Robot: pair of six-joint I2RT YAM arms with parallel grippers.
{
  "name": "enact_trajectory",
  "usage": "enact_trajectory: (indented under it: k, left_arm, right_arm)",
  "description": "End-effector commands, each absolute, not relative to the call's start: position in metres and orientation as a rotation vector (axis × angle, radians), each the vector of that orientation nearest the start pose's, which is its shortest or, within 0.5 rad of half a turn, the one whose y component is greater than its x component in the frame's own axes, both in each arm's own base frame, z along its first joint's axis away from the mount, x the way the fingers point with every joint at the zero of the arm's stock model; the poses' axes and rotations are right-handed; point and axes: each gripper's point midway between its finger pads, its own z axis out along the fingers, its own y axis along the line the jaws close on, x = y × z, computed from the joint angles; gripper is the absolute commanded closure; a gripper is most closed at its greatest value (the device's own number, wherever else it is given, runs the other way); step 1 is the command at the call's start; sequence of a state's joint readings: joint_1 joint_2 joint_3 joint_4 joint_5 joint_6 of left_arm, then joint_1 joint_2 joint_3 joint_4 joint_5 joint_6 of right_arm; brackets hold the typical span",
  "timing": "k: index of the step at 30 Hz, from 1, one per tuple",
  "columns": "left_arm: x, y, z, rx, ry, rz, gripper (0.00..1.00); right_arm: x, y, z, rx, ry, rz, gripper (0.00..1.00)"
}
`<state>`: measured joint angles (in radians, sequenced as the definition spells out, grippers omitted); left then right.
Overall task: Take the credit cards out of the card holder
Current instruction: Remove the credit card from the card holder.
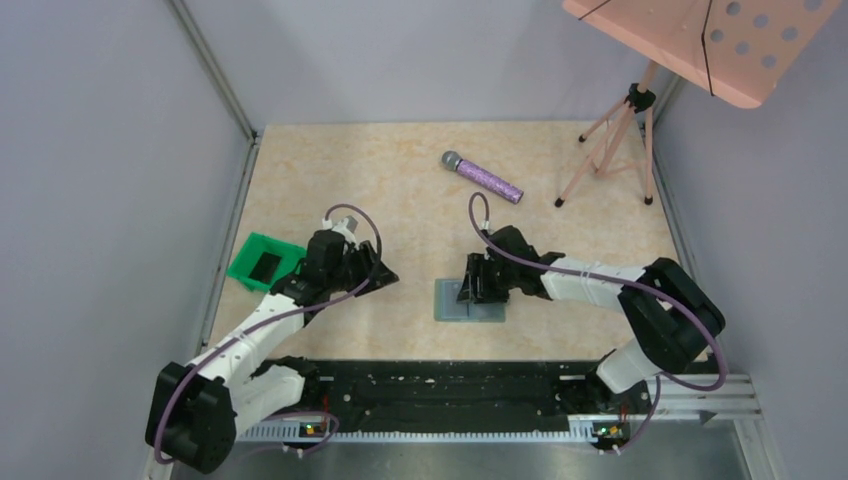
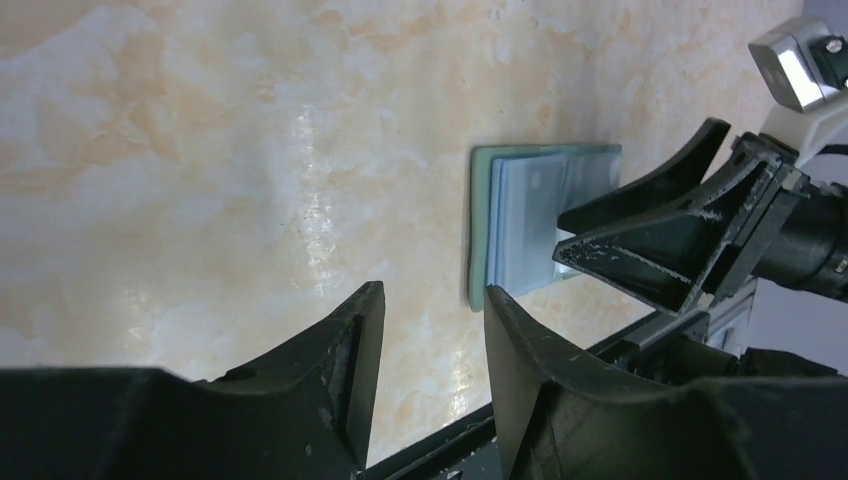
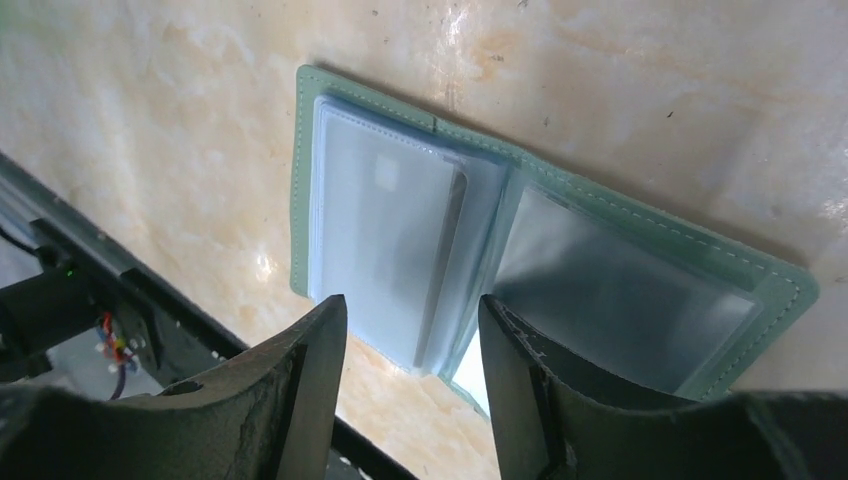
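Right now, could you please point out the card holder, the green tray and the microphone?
card holder (image 3: 640, 222): right wrist view, green stitched border.
green tray (image 1: 246, 256): top external view, left wall.
microphone (image 1: 490, 180): top external view, purple handle.

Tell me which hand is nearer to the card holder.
Right. The right hand hangs directly over the open card holder; the left hand is off to the left side, apart from it.

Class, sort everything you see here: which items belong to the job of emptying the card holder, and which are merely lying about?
Belongs to the job:
- card holder, lying open
- dark card in the green tray
- right gripper, open over the holder
- left gripper, open and empty

Lying about:
- purple microphone
- pink music stand
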<state>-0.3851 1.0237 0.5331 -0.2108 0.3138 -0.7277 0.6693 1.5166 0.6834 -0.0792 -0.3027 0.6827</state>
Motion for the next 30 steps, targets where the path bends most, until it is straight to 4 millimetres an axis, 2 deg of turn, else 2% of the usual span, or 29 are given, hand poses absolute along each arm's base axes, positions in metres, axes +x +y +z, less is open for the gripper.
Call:
enact_trajectory:
  k: [1,5,9,17,21,24,30]
  left_arm:
    - [0.245,-0.164,0.113,-0.295,2.315,-0.794,0.53]
    - [0.244,-0.159,0.115,-0.308,2.301,-0.774,0.53]
    - [0.242,-0.153,0.118,-0.314,2.273,-0.754,0.53]
    - [0.236,-0.134,0.125,-0.373,2.215,-0.676,0.54]
    - [0.235,-0.122,0.127,-0.412,2.178,-0.625,0.54]
    - [0.235,-0.118,0.128,-0.419,2.166,-0.604,0.54]
    - [0.234,-0.118,0.126,-0.423,2.174,-0.6,0.54]
  right_arm:
    - [0.221,0.256,0.034,-0.143,2.655,0.654,0.46]
    - [0.223,0.266,0.047,-0.186,2.636,0.553,0.4]
    - [0.224,0.273,0.051,-0.167,2.617,0.387,0.34]
    - [0.224,0.295,0.038,-0.13,2.623,0.272,0.31]
    - [0.227,0.296,0.032,-0.122,2.609,0.185,0.28]
    - [0.227,0.294,0.028,-0.132,2.604,0.142,0.29]
    - [0.222,0.289,0.026,-0.136,2.613,0.137,0.38]
